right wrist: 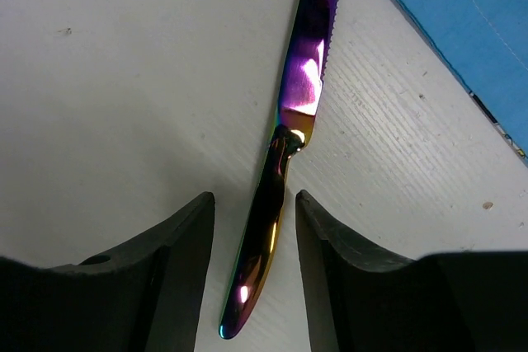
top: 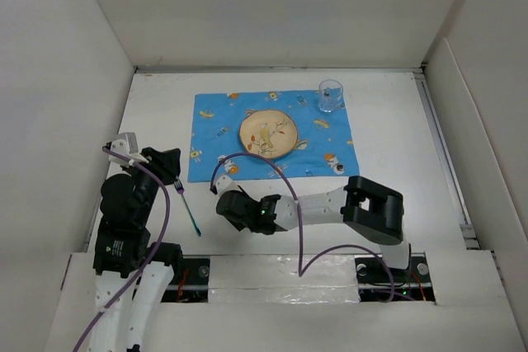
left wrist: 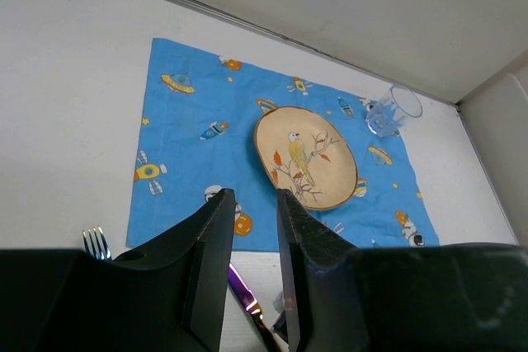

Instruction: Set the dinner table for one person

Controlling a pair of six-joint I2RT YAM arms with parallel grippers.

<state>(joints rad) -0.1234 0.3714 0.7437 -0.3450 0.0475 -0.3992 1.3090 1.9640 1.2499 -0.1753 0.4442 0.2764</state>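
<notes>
The white dinner table (top: 396, 146) holds a blue cartoon-print cloth (top: 214, 121) with a tan bird plate (top: 268, 133) in its middle and a clear glass (top: 330, 95) at its far right corner. An iridescent knife (right wrist: 285, 171) lies on the table just in front of the cloth. My right gripper (right wrist: 252, 199) is open, low over the table, with a finger on each side of the knife's handle. In the top view my right gripper (top: 221, 200) hides the knife. An iridescent fork (top: 188, 212) lies left of it. My left gripper (top: 171, 166) is open and empty above the fork's tines.
Upright white panels close off the table on the left, back and right. In the left wrist view the cloth (left wrist: 190, 121), plate (left wrist: 305, 158), glass (left wrist: 394, 110) and fork tines (left wrist: 96, 242) show, and the knife (left wrist: 243, 290) shows through the gap of my left gripper (left wrist: 254, 195).
</notes>
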